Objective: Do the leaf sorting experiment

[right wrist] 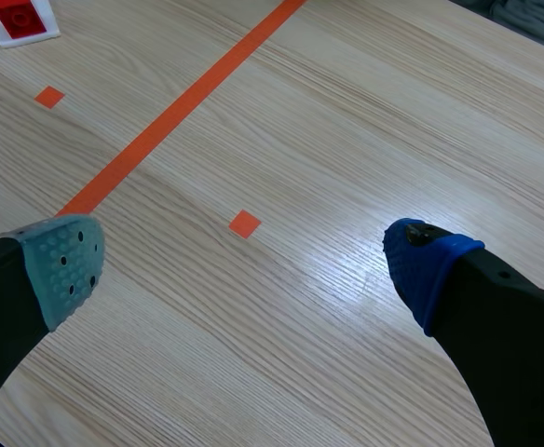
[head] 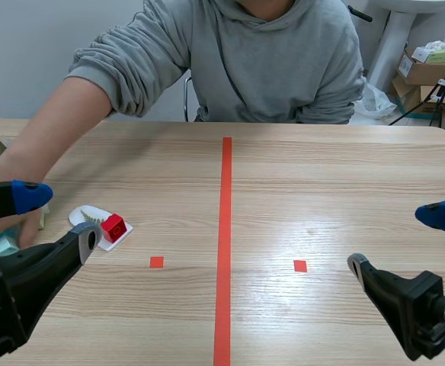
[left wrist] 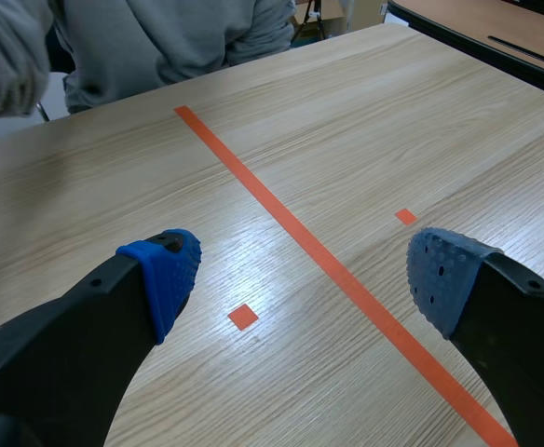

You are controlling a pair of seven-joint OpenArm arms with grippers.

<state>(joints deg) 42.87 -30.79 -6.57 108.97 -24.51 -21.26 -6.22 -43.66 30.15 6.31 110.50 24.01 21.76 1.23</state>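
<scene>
Both empty: left gripper (left wrist: 300, 279) part open, right gripper (right wrist: 249, 268) wide. Hazard: person's bare forearm (head: 43, 145) beside left gripper; advance toward red plastic block (head: 113, 226) risks contact.

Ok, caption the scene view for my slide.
Left claw and right claw open over the table; a person across it reaches near a red block on a white card.
</scene>
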